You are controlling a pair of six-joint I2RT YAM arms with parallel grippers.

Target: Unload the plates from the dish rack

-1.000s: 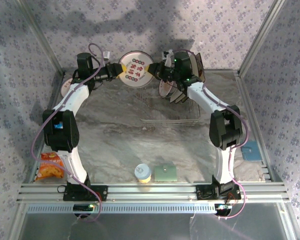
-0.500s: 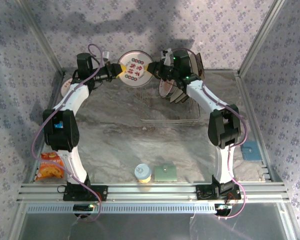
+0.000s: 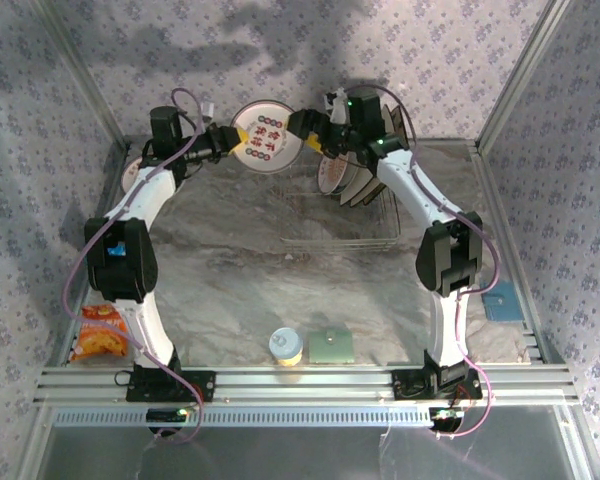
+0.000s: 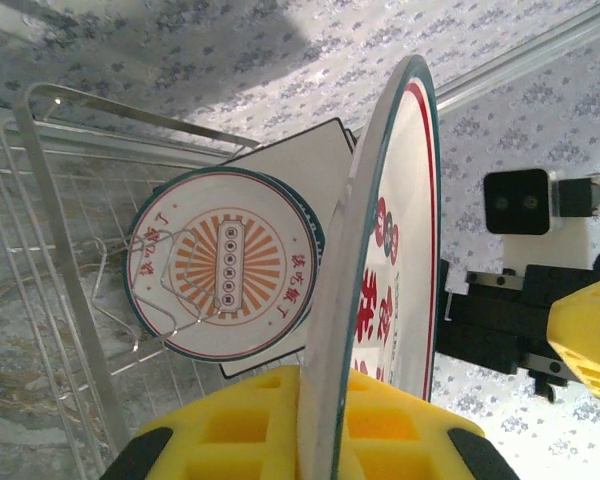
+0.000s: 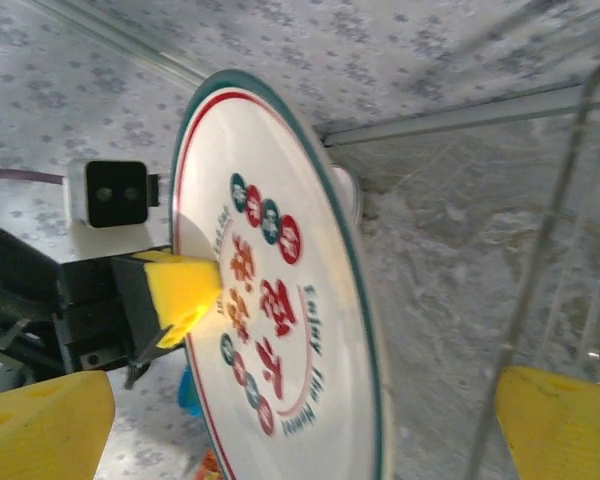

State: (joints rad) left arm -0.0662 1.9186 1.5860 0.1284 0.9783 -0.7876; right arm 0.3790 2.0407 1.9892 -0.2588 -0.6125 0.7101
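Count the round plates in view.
At least 4. One round plate is clamped in the left tool; at least two more stand in the dish rack; another plate lies far left on the table. More may be hidden.

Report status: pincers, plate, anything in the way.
Left pincer shut on round white teal-rimmed plate, held on edge. Right pincer open, straddling its opposite rim. Silver wire dish rack holds more plates.

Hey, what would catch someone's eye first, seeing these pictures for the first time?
A round white plate is held in the air at the far edge of the table, clamped by the left gripper, with the open right gripper beside its other edge. Just right of it, more plates stand in the wire dish rack.
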